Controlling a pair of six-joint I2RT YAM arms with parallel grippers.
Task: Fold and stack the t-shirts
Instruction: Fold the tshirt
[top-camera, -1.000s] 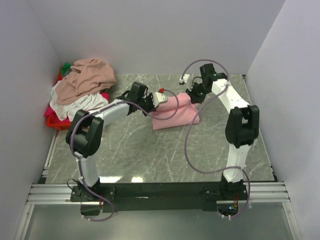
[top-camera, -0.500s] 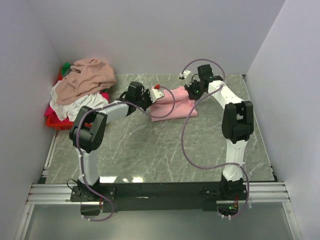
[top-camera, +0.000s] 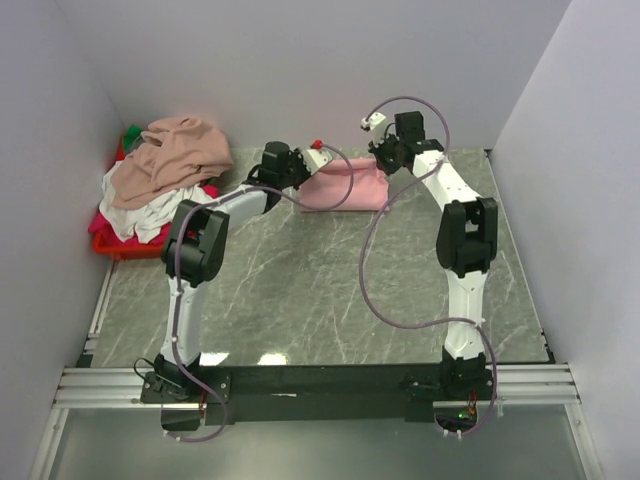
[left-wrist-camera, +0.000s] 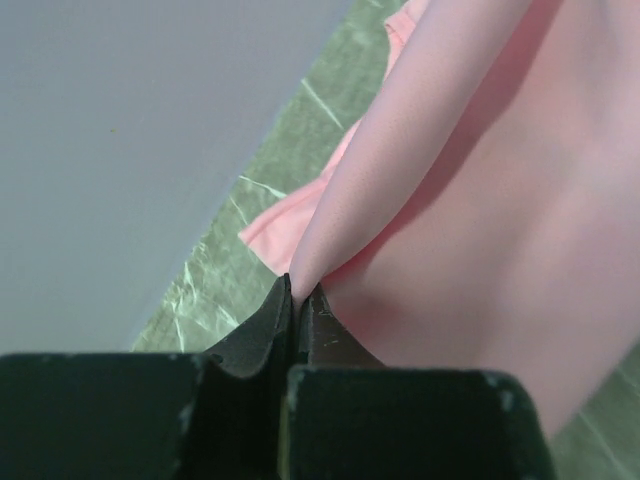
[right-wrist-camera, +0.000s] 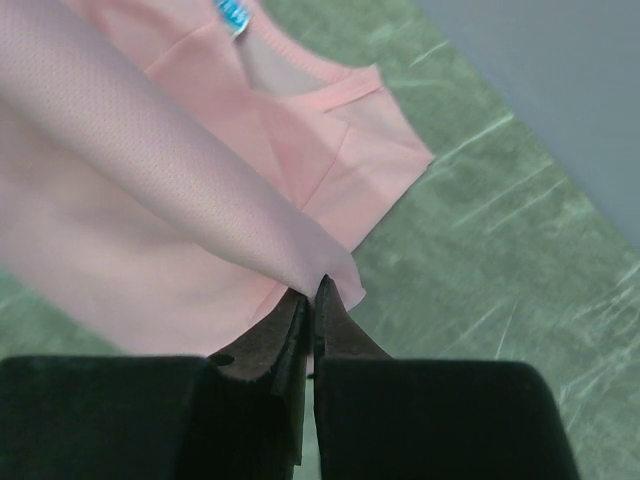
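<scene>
Both your arms are stretched far out toward the back wall (top-camera: 300, 70). Your left arm rises from its base, bends at the elbow over the left half of the table (top-camera: 320, 290), and lays its forearm back and to the right. That brings the left pincer (top-camera: 318, 160) to the left end of the light pink t-shirt (top-camera: 350, 188). Your right arm stands up along the right side, folds at the elbow, and angles its forearm back and to the left. The right pincer (top-camera: 380, 155) sits at the shirt's right end.

In each wrist view the jaws are pressed together with only a thin fold of pink cloth nipped between the tips. You have the shirt held at both ends. A taut ridge of cloth runs away from each pincer, and the rest of the shirt lies on the table beneath. It sits at the far middle of the table, close under the back wall. Your right wrist view shows the neckline with its blue-white neck label (right-wrist-camera: 232, 12).

The table is grey-green marbled stone, closed in by plain pale walls at the back and on both sides. In the far left corner a red basket (top-camera: 110, 245) is heaped with a tan t-shirt (top-camera: 175, 150) on top and a white t-shirt (top-camera: 130, 205) under it. Scraps of magenta cloth (top-camera: 211, 190) and green cloth (top-camera: 131, 133) show at the edges. Purple cables (top-camera: 375, 290) loop off both arms.
</scene>
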